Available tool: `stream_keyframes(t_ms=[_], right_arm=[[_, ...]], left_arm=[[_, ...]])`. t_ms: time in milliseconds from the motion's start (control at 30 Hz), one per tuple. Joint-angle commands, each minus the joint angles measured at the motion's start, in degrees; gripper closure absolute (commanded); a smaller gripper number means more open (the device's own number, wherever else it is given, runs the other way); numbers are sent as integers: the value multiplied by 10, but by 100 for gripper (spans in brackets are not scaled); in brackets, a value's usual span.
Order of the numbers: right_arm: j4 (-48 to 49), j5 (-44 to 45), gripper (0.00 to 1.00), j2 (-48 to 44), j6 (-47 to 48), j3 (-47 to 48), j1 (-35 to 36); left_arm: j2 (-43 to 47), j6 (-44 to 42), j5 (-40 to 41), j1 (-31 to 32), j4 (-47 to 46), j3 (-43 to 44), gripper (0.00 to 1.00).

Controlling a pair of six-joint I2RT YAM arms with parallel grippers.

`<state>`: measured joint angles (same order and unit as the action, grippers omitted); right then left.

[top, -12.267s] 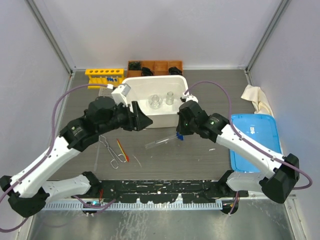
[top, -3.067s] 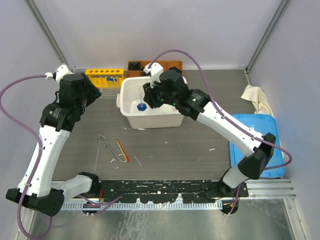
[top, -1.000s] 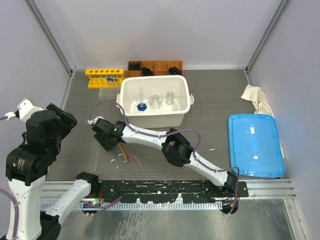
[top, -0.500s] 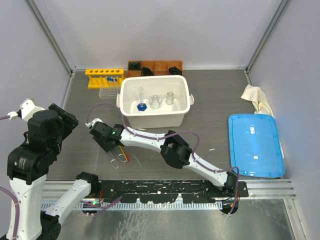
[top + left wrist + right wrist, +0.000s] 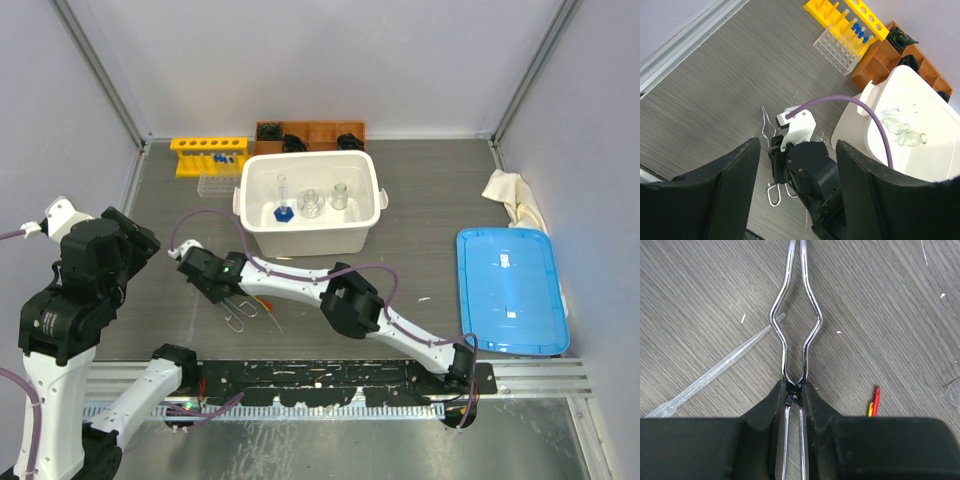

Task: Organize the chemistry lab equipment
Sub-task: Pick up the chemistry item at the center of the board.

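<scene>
Currently the right tool [image 5: 794, 391] is clamping the metal tongs [image 5: 785, 360] on the bench [image 5: 890, 315], while the left tool [image 5: 797, 192] is gaping apart; a steady lift should come next.

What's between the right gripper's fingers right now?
The metal tongs: their two wire arms run between the fingers of the right gripper, which pinch against them. The right wrist view shows it.

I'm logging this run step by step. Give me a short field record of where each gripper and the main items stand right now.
right gripper: shut on the metal tongs
left gripper: open, empty, raised above the table
white bin: holds glass flasks
red-orange stick: on the table beside the tongs
yellow rack: back left, blue-capped tubes in it
</scene>
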<state>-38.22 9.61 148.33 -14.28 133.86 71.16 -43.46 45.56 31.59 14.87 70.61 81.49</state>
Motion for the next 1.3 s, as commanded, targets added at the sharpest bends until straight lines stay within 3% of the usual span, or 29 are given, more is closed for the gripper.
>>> stream_keyframes(t_ms=[0,333,600,967,1100,1267], right_arm=[[0,6,99,-35,9,-19,3],[-33,-1,99,-150,7,-34,1],[-157,-18,99,-240,14,29,-12],[-255,10,99,-396,78,-54,-106],[-238,-19,99,-443,87,-88,-181],[-218,22,99,-449,129,-88,-222]], left_arm=[[-3,-8,-1,-2,-33,0,36],[-20,-10,-10,-2,-72,-16,36],[-51,-16,-18,-2,-116,-14,36],[-134,-23,-51,-2,-205,15,36],[-162,-25,-59,-2,-230,24,36],[-194,-25,-68,-3,-264,30,36]])
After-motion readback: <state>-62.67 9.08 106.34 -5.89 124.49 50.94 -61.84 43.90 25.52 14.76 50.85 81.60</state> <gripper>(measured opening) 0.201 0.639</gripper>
